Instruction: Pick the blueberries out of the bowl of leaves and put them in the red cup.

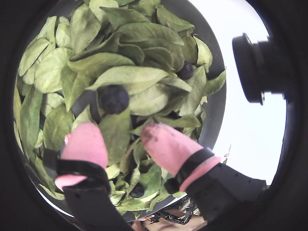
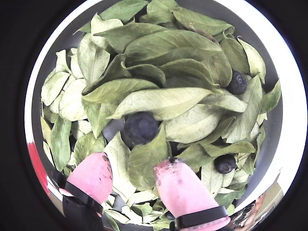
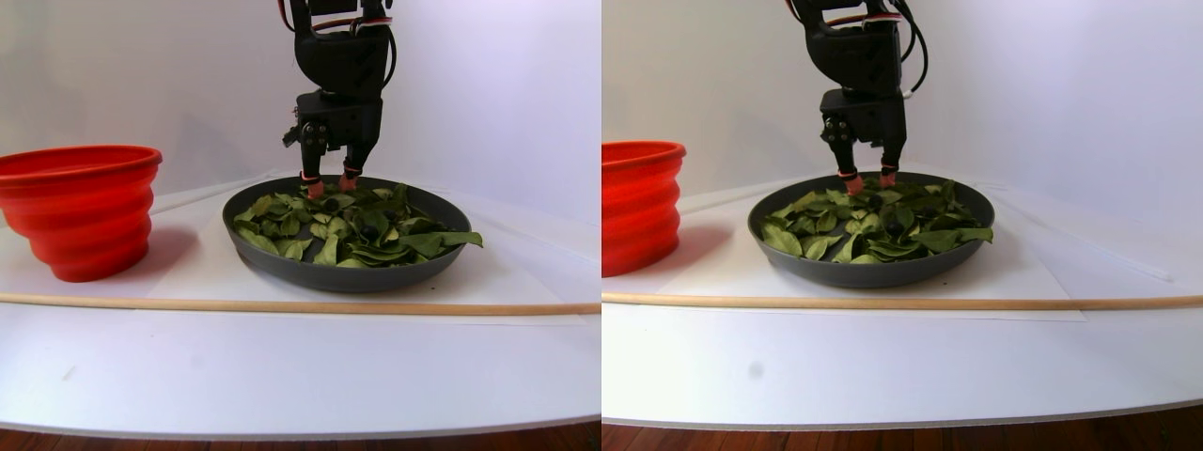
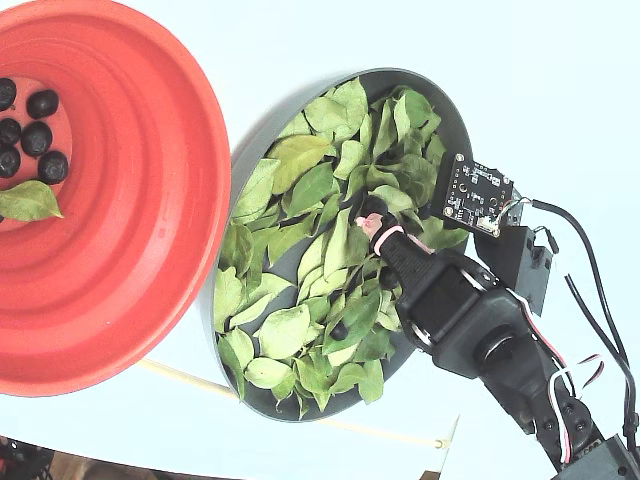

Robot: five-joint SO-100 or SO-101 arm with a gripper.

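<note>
The dark grey bowl (image 4: pixel 455 110) is heaped with green leaves (image 4: pixel 300 330). In both wrist views a blueberry (image 1: pixel 113 98) (image 2: pixel 141 127) lies half bedded in the leaves (image 2: pixel 163 103), just beyond my pink fingertips (image 1: pixel 84 144) (image 2: pixel 175 185). My gripper (image 1: pixel 120 132) (image 2: pixel 132 166) is open, its tips down at the leaves on either side of a leaf, holding nothing. More blueberries show at the right (image 2: pixel 237 83) (image 2: pixel 224 163). The red cup (image 4: pixel 130 200) (image 3: pixel 80 211) stands left of the bowl with several blueberries (image 4: pixel 25 130) and one leaf inside. My gripper (image 3: pixel 327 183) (image 4: pixel 370 222) is over the bowl's back half.
A thin wooden rod (image 3: pixel 282 305) lies across the white table in front of the bowl (image 3: pixel 348 268) and cup. A black camera module (image 1: pixel 255 67) and a small circuit board (image 4: pixel 478 195) ride beside the gripper. The table's front edge (image 3: pixel 282 427) is near.
</note>
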